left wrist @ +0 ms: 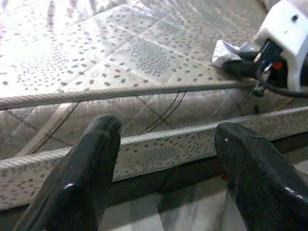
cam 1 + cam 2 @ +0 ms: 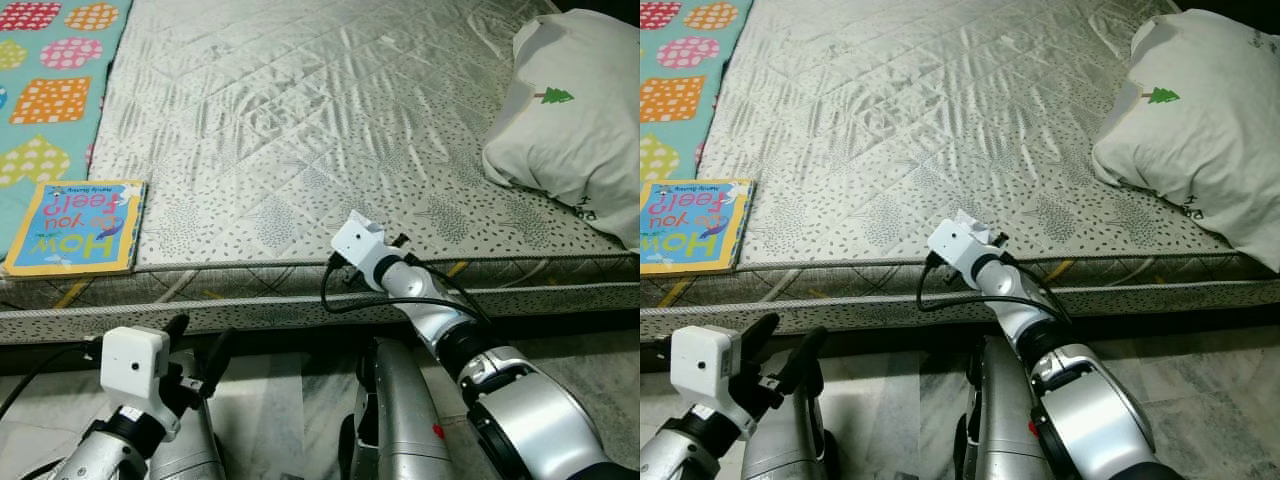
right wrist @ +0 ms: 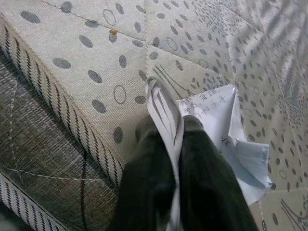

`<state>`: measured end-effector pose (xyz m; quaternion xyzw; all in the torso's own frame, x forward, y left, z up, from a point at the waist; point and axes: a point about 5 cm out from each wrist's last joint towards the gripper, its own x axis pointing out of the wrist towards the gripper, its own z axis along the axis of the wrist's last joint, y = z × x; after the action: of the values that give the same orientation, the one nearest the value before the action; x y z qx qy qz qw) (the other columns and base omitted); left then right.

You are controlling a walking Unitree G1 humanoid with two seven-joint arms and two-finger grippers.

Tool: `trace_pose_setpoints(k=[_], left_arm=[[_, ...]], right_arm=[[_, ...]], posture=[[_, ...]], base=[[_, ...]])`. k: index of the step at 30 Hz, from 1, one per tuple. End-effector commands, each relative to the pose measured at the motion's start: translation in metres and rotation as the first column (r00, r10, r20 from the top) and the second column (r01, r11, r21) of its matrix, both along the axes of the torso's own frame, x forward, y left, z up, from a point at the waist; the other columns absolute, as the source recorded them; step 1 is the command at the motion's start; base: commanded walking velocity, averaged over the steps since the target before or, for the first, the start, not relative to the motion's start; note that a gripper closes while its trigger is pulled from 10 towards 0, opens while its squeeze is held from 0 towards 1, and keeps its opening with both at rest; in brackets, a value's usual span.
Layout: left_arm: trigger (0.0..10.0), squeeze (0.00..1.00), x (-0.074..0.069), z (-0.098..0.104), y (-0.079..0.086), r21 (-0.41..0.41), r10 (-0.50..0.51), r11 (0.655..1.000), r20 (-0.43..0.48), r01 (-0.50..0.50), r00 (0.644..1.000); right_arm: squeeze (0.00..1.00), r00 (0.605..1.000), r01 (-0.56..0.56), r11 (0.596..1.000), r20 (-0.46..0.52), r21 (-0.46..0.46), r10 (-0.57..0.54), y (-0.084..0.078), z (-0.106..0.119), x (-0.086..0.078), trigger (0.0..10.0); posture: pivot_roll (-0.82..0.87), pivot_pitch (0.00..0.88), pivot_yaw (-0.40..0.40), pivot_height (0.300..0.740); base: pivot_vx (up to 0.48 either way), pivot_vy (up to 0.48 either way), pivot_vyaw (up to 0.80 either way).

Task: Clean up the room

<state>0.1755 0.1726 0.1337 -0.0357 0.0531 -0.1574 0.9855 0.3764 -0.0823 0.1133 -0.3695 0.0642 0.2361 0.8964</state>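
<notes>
1. Head views: a wide silver-grey quilted mattress (image 2: 330, 130) with a dotted pattern lies low on a pale marble floor (image 2: 280, 400). The right gripper (image 3: 175, 139) reaches over its near edge, its white wrist block above the piping. The left gripper (image 2: 195, 345) hangs low before the mattress side, fingers spread apart and holding nothing. A colourful children's picture book (image 2: 78, 227) lies flat on the mattress's near left corner, beside a teal patterned play mat (image 2: 50, 80). A white pillow with a small green tree print (image 2: 1190, 120) rests on the far right.
2. Left wrist view: two black fingers (image 1: 86, 173) stand well apart, facing the mattress side.
3. Right wrist view: the black fingers are clenched on a crumpled white sheet of printed paper (image 3: 216, 130), which lies on the mattress just inside its near edge.
</notes>
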Motion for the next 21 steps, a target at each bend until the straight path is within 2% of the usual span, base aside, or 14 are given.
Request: trace_pose_setpoints(k=[1,9,15,17,19,21], left_arm=[[10.0,0.00,-0.001,-0.004,-0.001,-0.002,-0.019,1.000,-0.023,0.019,1.000],[10.0,0.00,0.005,-0.006,-0.001,0.004,-0.021,1.000,-0.012,0.021,1.000],[10.0,0.00,0.013,-0.014,0.000,0.005,-0.017,1.000,-0.007,0.017,1.000],[10.0,0.00,0.016,-0.017,-0.001,-0.001,-0.013,1.000,-0.009,0.013,1.000],[10.0,0.00,0.023,-0.019,-0.001,0.004,-0.003,1.000,0.005,0.003,1.000],[10.0,0.00,0.029,-0.020,0.001,0.012,0.012,1.000,0.018,-0.012,1.000]], right_arm=[[0.00,1.000,-0.008,1.000,-0.001,-0.012,0.008,0.001,0.001,0.001,0.0],[0.00,1.000,-0.003,1.000,0.007,-0.016,0.003,0.001,0.002,0.002,0.0],[0.00,1.000,-0.020,0.998,0.011,-0.062,0.021,0.003,-0.001,0.001,0.0],[0.00,0.999,-0.017,0.999,0.029,-0.048,0.019,0.003,0.001,0.001,0.0],[0.00,0.995,0.024,0.998,0.093,0.061,-0.030,-0.002,0.013,0.006,0.0],[0.00,0.994,0.043,0.987,0.090,0.153,-0.057,-0.007,0.018,0.008,0.0]], posture=[[0.08,0.195,-0.083,0.504],[0.06,0.172,-0.085,0.504],[0.04,0.109,-0.078,0.504],[0.04,0.082,-0.075,0.504],[0.04,0.040,-0.073,0.504],[0.03,0.018,-0.069,0.504]], base=[[0.000,0.000,0.00],[0.000,0.000,0.00],[0.000,0.000,0.00],[0.000,0.000,0.00],[0.000,0.000,0.00],[0.000,0.000,0.00]])
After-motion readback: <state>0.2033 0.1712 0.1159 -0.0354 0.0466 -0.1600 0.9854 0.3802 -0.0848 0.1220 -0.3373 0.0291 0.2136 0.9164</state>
